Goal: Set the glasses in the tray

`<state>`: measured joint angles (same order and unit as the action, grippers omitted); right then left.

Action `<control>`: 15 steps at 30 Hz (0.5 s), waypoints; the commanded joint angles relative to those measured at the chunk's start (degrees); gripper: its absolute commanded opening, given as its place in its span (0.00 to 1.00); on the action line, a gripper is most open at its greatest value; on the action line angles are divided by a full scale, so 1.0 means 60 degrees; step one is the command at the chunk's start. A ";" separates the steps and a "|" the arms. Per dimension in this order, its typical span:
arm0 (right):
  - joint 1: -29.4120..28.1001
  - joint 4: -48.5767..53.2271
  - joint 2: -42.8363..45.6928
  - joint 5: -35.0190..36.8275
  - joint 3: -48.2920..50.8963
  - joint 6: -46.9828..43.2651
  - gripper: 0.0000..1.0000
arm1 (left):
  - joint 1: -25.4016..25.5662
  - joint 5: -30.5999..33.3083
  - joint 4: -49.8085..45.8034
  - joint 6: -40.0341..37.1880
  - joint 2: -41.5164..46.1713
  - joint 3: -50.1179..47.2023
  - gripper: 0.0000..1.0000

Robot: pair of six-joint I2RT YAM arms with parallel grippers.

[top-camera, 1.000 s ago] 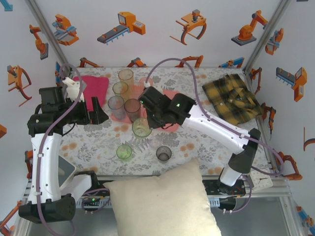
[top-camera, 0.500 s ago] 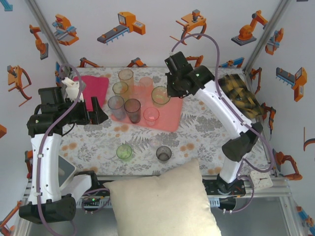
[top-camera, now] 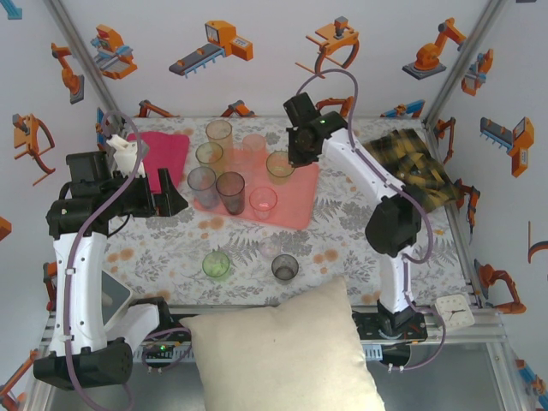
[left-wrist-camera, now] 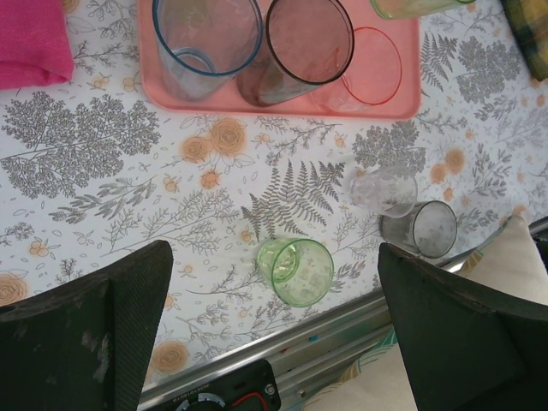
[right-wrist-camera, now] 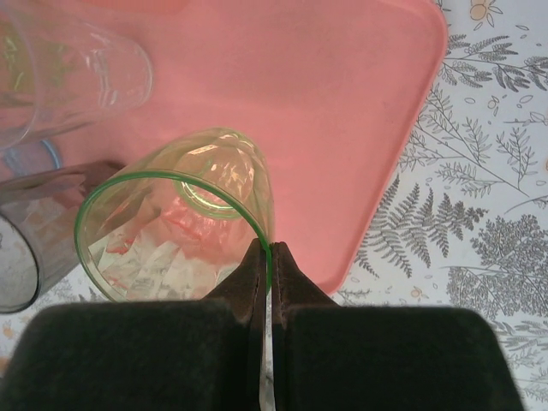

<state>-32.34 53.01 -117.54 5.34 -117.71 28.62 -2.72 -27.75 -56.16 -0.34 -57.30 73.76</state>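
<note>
The right gripper [right-wrist-camera: 267, 250] pinches the rim of a green tumbler [right-wrist-camera: 175, 227] over the salmon-pink tray [right-wrist-camera: 342, 103], its jaws closed tight on the plastic; a blue-rimmed tumbler [left-wrist-camera: 205, 38] and a smoky tumbler [left-wrist-camera: 304, 43] stand on the tray's near side; the left gripper [left-wrist-camera: 274, 253] hangs wide open, holding nothing, above the floral tablecloth [left-wrist-camera: 128, 171], where 3 more sit off the tray: a second green glass [left-wrist-camera: 297, 272], a clear glass [left-wrist-camera: 383, 193] and a grey glass [left-wrist-camera: 424, 229].
</note>
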 commanded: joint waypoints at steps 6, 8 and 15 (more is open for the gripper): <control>0.0116 -0.0570 -0.0932 -0.0200 -0.0851 -0.0079 0.01 | -0.0103 -0.0246 0.0114 0.0096 -0.0058 0.0002 0.97; 0.0112 -0.0567 -0.1171 -0.0253 -0.0995 -0.0058 0.01 | -0.0103 -0.0248 0.0113 0.0092 -0.0056 0.0010 0.97; 0.0122 -0.0501 -0.1705 -0.0402 -0.1355 0.0004 0.01 | -0.0145 -0.0253 0.0104 0.0086 -0.0061 -0.0003 0.97</control>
<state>-31.83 50.50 -127.15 3.79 -122.78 28.62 -3.11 -28.16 -56.14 -0.34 -57.71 73.76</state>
